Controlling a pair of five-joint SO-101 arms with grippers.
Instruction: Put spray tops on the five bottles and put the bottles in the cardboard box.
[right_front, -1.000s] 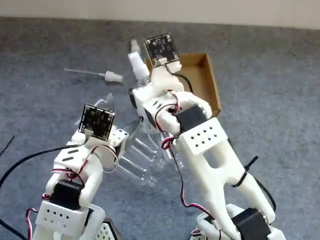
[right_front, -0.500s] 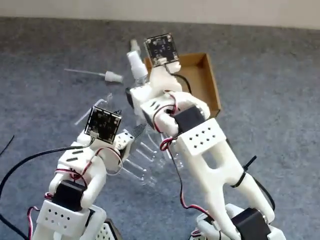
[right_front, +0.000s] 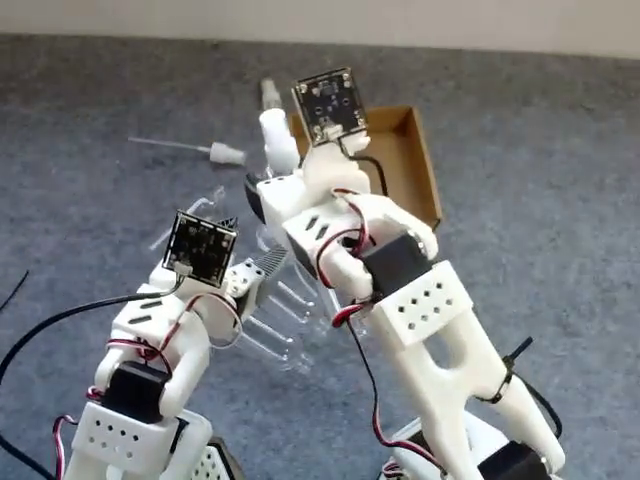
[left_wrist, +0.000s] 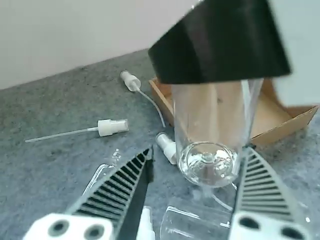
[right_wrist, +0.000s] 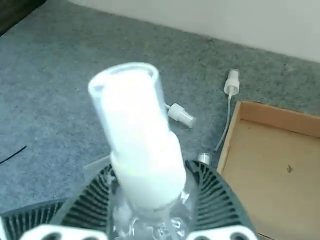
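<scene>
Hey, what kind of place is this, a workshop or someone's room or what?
Likely an indoor room set up for hobby or lab robotics: a grey carpet-like surface, a pale wall behind, and a white left arm and right arm with bare wiring by a cardboard box.

This is looking like a small robotics lab or hobby workroom. The left arm (right_front: 160, 340) and the right arm (right_front: 440, 330), both of white printed plastic, are standing side by side, each carrying a bare circuit board (right_front: 330, 103) and trailing loose red and black wires (right_front: 345, 235). Grey carpet (right_front: 560, 200) is covering the bench, and a plain pale wall (right_front: 400, 20) is running behind. A cardboard box (right_front: 405, 150) and a loose spray top (right_front: 226, 154) are lying there.
</scene>
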